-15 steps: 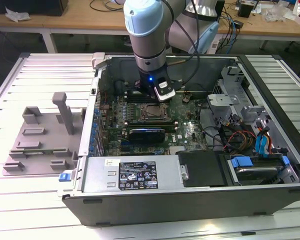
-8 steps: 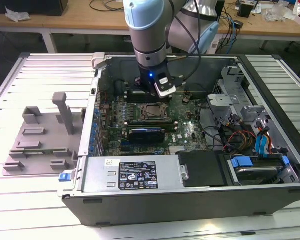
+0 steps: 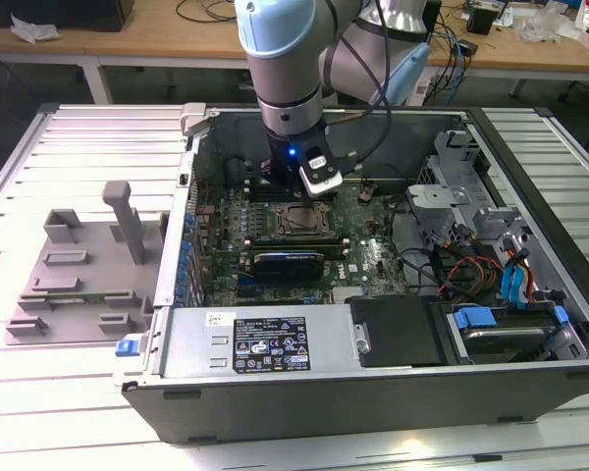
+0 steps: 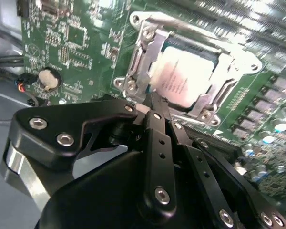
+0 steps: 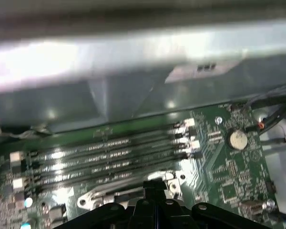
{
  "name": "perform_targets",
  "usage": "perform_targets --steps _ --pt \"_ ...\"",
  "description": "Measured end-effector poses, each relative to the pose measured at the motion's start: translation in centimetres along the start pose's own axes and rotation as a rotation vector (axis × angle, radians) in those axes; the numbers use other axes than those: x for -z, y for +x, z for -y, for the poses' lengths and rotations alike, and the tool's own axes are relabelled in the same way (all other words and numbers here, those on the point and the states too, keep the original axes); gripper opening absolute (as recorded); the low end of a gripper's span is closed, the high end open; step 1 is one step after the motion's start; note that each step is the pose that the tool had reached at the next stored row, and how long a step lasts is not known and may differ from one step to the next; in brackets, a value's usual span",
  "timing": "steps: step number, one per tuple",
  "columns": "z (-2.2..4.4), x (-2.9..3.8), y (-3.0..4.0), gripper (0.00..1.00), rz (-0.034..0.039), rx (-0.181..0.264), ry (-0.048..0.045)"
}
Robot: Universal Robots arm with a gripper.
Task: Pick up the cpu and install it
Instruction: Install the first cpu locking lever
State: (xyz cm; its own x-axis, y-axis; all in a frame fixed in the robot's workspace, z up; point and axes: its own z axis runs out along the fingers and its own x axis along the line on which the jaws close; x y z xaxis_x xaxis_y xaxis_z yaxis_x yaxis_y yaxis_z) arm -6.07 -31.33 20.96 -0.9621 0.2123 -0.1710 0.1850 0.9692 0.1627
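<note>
The cpu (image 4: 183, 78), a flat square chip with a shiny silver top, lies inside the socket frame (image 4: 143, 52) on the green motherboard (image 4: 81, 43), with the metal bracket around its edges. In the second wrist view my gripper (image 4: 152, 101) is shut, its black fingers (image 4: 155, 119) meeting at a point just beside the socket's near edge, with nothing between them. In the exterior view the arm stands inside the open computer case (image 3: 191, 196), with the gripper (image 3: 296, 199) directly over the socket (image 3: 302, 222). The first wrist view has the gripper's tip (image 5: 155, 187) above the bracket (image 5: 128, 193).
Memory slots (image 5: 105, 157) run beside the socket, and a coin battery (image 5: 237, 139) sits on the board. A black card (image 3: 290, 263), the power supply (image 3: 265, 339), drive bays with cables (image 3: 510, 285) and the case walls hem in the arm. A grey plastic tray (image 3: 79, 275) lies outside the case.
</note>
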Motion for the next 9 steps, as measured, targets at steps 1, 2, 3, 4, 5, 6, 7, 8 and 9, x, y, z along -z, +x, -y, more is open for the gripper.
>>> perform_targets --steps 1,2,3,4,5,6,7,8,9 --pt "0.41 0.07 0.00 0.11 0.0000 0.000 -0.0001" --pt "1.10 0.18 0.00 0.11 0.0001 0.000 0.0000" --pt "1.45 0.24 -0.02 0.11 0.0000 0.000 0.0000" --pt "1.73 0.28 -0.04 0.11 0.0000 0.000 -0.0001" --pt "2.09 0.33 -0.09 0.11 0.0002 0.000 -0.0001" --pt "2.11 0.33 -0.09 0.11 0.0001 0.000 0.0011" --pt "2.11 0.33 -0.09 0.11 -0.0006 0.000 0.0026" --pt "2.11 0.33 -0.10 0.11 -0.0091 0.000 0.0086" --pt "2.11 0.32 -0.14 0.11 -0.0259 0.000 0.0244"
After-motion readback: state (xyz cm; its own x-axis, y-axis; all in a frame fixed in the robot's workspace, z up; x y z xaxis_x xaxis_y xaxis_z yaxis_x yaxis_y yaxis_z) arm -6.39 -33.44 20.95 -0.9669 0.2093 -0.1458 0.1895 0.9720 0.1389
